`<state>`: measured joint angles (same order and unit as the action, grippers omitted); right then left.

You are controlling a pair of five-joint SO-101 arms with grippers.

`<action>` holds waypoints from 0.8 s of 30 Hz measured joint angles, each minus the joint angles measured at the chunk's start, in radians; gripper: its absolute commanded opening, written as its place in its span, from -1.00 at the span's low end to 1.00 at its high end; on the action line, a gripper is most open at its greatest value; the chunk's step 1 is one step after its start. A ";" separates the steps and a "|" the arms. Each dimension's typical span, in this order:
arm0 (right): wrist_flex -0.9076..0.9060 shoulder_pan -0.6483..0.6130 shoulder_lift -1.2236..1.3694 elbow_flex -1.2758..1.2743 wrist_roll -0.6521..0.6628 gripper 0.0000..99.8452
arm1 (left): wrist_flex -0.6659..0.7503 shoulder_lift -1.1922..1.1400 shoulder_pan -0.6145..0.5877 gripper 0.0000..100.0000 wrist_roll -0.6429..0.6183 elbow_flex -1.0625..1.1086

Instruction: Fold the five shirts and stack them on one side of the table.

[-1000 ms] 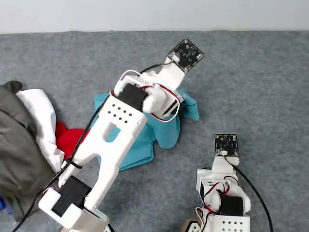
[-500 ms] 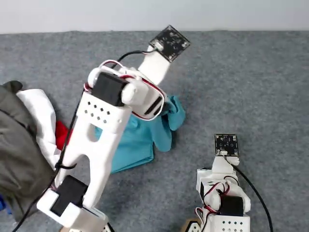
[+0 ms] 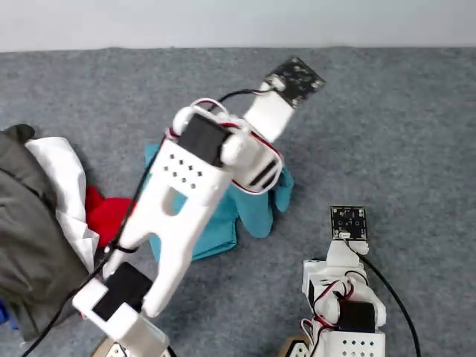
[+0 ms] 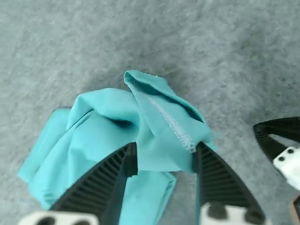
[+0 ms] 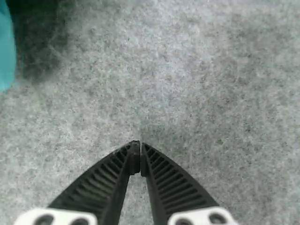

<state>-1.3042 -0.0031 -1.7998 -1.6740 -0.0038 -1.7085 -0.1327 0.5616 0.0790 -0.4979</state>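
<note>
A teal shirt (image 3: 212,223) lies crumpled on the grey carpet near the middle of the table, mostly under the left arm (image 3: 190,193). My left gripper (image 4: 161,152) hangs over the shirt's right end. Its fingers (image 4: 123,171) are part open, and a bunched fold with a stitched hem (image 4: 171,126) hangs at the right one, raised slightly off the carpet. The right arm (image 3: 343,297) sits folded at the front right. My right gripper (image 5: 140,159) is shut and holds nothing, low over bare carpet. An edge of the teal shirt (image 5: 4,51) shows in its view.
A pile of other shirts lies at the left edge: a dark grey one (image 3: 30,230), a white one (image 3: 67,186) and a red one (image 3: 104,212). The right gripper's black finger (image 4: 276,136) is well away from the raised fold. Bare carpet (image 3: 394,126) stretches to the right and far side.
The left arm swung left, then back right. The teal shirt's right end went with it and now sits nearer the front. The right arm has not moved.
</note>
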 measured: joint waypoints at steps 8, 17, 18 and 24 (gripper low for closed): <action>0.000 0.000 0.000 0.000 0.000 -0.97 | -0.020 -0.005 0.087 -0.59 -0.011 -0.043; 0.000 0.000 0.000 0.000 0.000 -0.97 | -0.023 -0.052 0.143 -0.59 0.038 0.176; 0.000 0.000 0.000 0.000 0.002 -0.97 | -0.023 -0.071 0.143 -0.59 0.038 0.199; 0.069 0.071 0.000 0.000 0.006 -0.97 | -0.021 -0.112 0.146 -0.59 0.040 0.213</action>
<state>-1.2352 0.0675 -1.7998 -1.6740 0.0023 -1.7300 -0.2447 0.7073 0.1189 -0.2846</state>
